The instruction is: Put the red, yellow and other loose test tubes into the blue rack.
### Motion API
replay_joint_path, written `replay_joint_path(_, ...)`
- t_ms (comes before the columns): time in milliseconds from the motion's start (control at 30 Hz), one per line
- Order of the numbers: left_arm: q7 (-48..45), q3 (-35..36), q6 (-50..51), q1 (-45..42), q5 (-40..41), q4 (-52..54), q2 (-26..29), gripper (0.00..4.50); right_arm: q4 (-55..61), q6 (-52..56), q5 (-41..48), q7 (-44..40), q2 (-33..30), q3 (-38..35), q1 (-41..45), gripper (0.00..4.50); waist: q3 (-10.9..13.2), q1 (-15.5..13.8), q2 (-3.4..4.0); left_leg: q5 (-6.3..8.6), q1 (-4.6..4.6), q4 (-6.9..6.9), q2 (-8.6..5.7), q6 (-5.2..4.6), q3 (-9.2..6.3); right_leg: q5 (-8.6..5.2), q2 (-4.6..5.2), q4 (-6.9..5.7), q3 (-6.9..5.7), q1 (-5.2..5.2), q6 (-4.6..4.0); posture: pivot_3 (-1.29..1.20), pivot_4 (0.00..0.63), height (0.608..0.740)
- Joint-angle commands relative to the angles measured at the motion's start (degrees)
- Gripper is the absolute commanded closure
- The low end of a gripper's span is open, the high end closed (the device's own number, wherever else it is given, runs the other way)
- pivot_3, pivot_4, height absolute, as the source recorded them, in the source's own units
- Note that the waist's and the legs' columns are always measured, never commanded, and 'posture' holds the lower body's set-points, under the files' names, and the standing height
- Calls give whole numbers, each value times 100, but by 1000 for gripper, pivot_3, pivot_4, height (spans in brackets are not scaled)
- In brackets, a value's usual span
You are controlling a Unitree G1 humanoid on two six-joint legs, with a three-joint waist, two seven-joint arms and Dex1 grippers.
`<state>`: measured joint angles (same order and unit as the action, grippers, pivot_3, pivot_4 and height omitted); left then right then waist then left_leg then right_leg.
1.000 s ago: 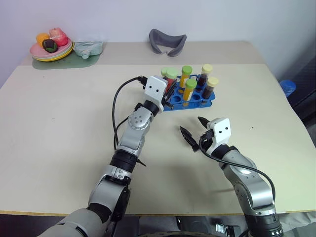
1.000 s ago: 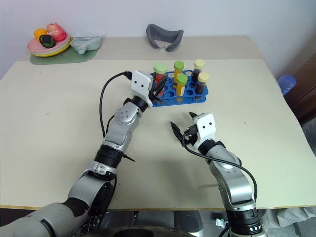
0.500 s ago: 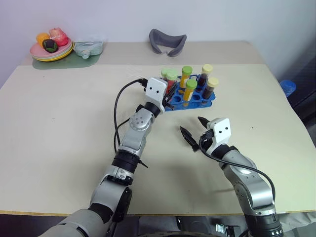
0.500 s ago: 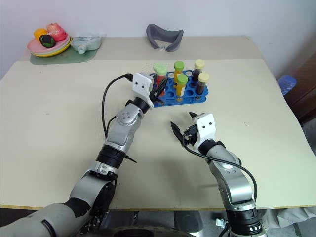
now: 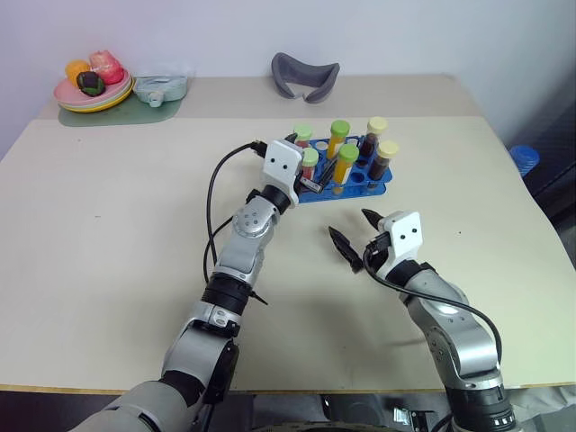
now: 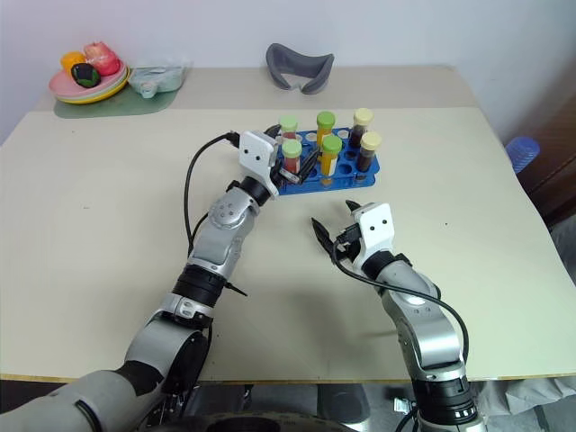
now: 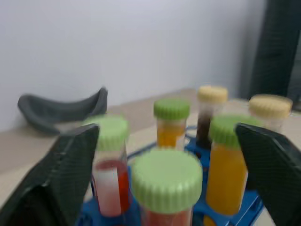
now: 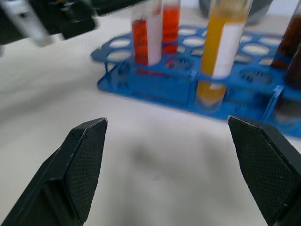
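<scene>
Left gripper [image 7: 162, 165]: hovering at the near left corner of the blue plastic rack [image 5: 376, 187], fingers standing wide apart either side of a green-capped red tube [image 7: 165, 188] sitting upright in its hole, gripping nothing. Right gripper [image 5: 356, 240]: hanging over the bare beige counter [image 5: 108, 234] just before the rack, fingers spread, gripping nothing. Rack contents: six capped tubes standing, red, yellow and dark. Step judged: release after seating a tube. Next move calling for a clean lift away without knocking caps; no loose tube visible on the counter
</scene>
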<state>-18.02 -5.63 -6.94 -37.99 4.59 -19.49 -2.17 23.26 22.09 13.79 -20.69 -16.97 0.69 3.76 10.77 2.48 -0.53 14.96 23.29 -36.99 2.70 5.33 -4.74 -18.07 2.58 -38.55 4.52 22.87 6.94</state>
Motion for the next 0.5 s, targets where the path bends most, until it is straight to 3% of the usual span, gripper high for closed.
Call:
replay_joint_path(33, -217, 125, 427, 407, 357, 1091, 210, 35, 193, -10, 239, -204, -253, -391, 159, 294, 0, 5, 0, 0, 0, 0, 0, 0, 0, 0, 0, 0, 0, 0, 0, 0, 150, 740)
replay_joint_path(267, -378, 521, 1716, 1435, 976, 3222, 1050, 35, 156, 236, 911, -1199, -1345, -1195, 133, 294, 0, -4, 2, 1, -1, -1, 1, -2, -1, 0, 1, 1, -1, -5, 0, 0, 150, 740)
replay_joint_path(333, -549, 797, 2158, 1844, 1213, 3761, 1522, 35, 75, 300, 1065, -1449, -1632, -1428, 35, 294, 0, 1, 2, 2, -3, -1, 1, -4, -1, 0, 1, 1, 0, -7, 0, 0, 150, 740)
replay_joint_path(500, -793, 1478, 2800, 2716, 1598, 4393, 2413, 35, -207, 338, 1182, -1728, -2021, -1778, -49, 294, 0, 10, 4, 8, -16, 0, 2, -13, -1, -1, 0, 4, 1, -18, -1, 0, 150, 740)
